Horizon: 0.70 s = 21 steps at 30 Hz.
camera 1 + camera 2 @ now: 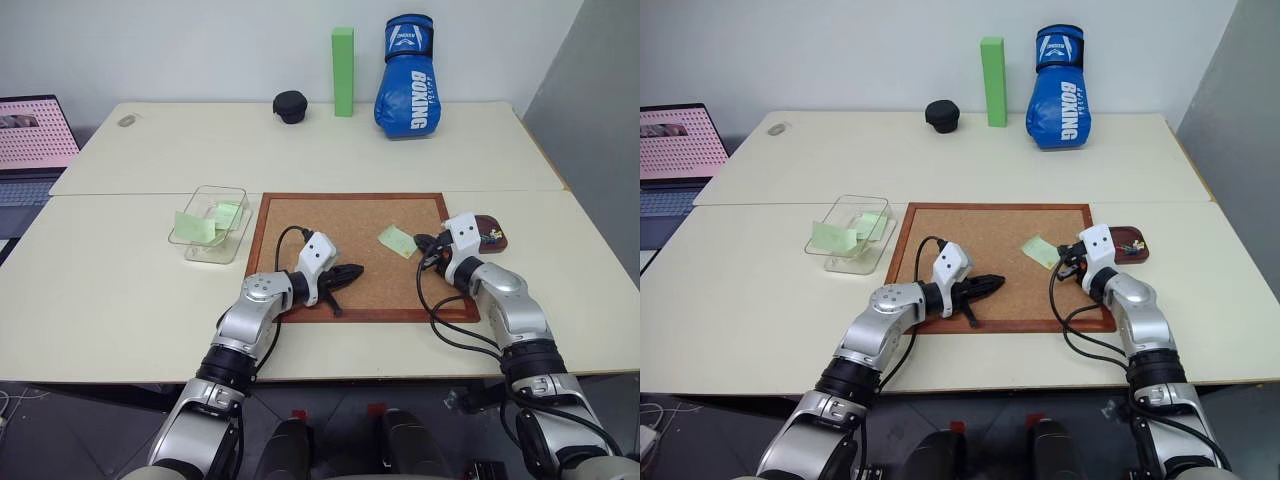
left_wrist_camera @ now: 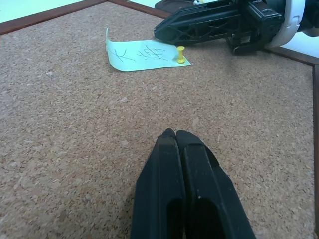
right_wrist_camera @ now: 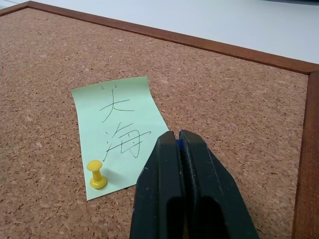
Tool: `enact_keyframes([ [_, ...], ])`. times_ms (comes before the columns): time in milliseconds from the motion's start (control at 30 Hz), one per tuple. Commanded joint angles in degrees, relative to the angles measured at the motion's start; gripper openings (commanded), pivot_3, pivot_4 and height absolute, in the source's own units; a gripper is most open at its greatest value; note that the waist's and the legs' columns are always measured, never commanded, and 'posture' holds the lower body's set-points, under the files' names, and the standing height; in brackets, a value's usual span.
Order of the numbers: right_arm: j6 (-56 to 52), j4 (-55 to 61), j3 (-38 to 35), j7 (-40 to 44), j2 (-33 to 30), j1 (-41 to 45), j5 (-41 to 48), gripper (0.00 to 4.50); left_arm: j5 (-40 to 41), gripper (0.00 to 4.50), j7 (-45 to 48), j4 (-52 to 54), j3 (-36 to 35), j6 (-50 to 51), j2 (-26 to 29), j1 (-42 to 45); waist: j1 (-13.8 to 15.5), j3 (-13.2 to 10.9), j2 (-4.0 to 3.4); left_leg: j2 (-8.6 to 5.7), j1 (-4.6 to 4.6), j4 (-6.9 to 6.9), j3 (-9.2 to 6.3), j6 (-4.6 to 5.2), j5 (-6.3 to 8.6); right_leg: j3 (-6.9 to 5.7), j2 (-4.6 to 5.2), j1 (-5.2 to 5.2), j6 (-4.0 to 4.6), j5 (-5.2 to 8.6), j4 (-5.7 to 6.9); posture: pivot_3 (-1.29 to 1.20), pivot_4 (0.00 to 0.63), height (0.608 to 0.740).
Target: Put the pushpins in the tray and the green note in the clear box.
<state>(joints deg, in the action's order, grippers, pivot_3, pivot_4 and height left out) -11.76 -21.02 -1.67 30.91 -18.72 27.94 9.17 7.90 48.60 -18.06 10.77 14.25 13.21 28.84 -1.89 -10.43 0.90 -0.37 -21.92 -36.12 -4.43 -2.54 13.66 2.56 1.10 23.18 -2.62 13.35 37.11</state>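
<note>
- Here, the right gripper (image 3: pixel 178 137) is clenched over the corkboard (image 1: pixel 330 235), its tips just above the lower edge of the green note (image 3: pixel 119 132); a sliver of blue shows between the closed fingers, too little to name.
- The green note lies flat on the right part of the corkboard, handwriting on it, pinned at one corner by a yellow pushpin (image 3: pixel 96 174) standing upright.
- The left gripper (image 2: pixel 174 134) is also clenched, holding nothing, low over the bare cork well apart from the note and pointing toward the right gripper.
- The tray (image 1: pixel 496 232) sits on the table (image 1: pixel 120 290) just beside the corkboard's right frame, behind the right gripper, with small coloured bits in it.
- The clear box (image 1: pixel 205 250) stands on the table left of the corkboard, with pale green notes (image 1: pixel 196 226) inside it.
- At the table's far edge stand a green block (image 1: pixel 343 70), a blue boxing glove (image 1: pixel 407 85) and a small black object (image 1: pixel 290 106).
</note>
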Motion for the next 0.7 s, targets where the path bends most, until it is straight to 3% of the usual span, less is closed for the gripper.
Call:
enact_keyframes([
  [33, -2.0, 9.1, -2.4, 1.2, 0.9, -0.2, 5.0, 0.03, 0.0, 0.00, 0.2, -0.4, 0.7, 0.9, 0.0, -1.1, 0.0, 0.0, 0.00, 0.00, -0.01, 0.01, 0.00, 0.00, 0.00, 0.00, 0.00, 0.01, 0.00, 0.00, 0.00, 0.00, 0.150, 0.740],
  [167, -5.2, 14.9, -3.6, 0.6, 0.8, -0.7, 7.2, 0.03, -0.1, 0.00, 0.5, -0.6, 0.7, 0.9, 0.2, -1.0, 0.0, 0.0, 0.00, 0.00, -0.01, 0.00, -0.01, 0.00, 0.00, 0.01, 0.00, 0.02, 0.00, 0.00, 0.01, 0.00, 0.150, 0.740],
  [367, -3.9, 12.0, -3.4, -0.6, -1.0, -0.9, 5.2, 0.03, -0.2, 0.00, 0.5, -1.2, 0.9, 0.6, -0.1, -0.8, 0.0, 0.0, 0.00, -0.01, 0.00, -0.02, -0.02, 0.00, 0.00, -0.02, 0.00, -0.01, -0.01, 0.00, -0.01, 0.00, 0.150, 0.740],
  [567, 3.1, 1.9, -4.0, -13.1, -6.2, 0.8, -5.9, 0.03, -0.2, 0.00, 0.5, -1.3, 0.7, 0.6, -0.1, -0.8, 0.0, 0.0, 0.00, -0.02, -0.01, -0.02, 0.00, 0.00, 0.00, 0.00, 0.01, -0.01, -0.01, 0.00, -0.01, 0.00, 0.150, 0.740],
  [700, 7.5, -3.1, -2.7, -14.6, -8.9, 1.8, -9.2, 0.03, -0.4, 0.00, 0.3, -1.4, 0.9, 0.3, -0.3, -1.1, 0.0, 0.0, 0.00, -0.02, 0.01, 0.00, 0.04, 0.00, 0.00, 0.02, 0.01, 0.00, 0.00, 0.00, -0.02, 0.00, 0.150, 0.740],
])
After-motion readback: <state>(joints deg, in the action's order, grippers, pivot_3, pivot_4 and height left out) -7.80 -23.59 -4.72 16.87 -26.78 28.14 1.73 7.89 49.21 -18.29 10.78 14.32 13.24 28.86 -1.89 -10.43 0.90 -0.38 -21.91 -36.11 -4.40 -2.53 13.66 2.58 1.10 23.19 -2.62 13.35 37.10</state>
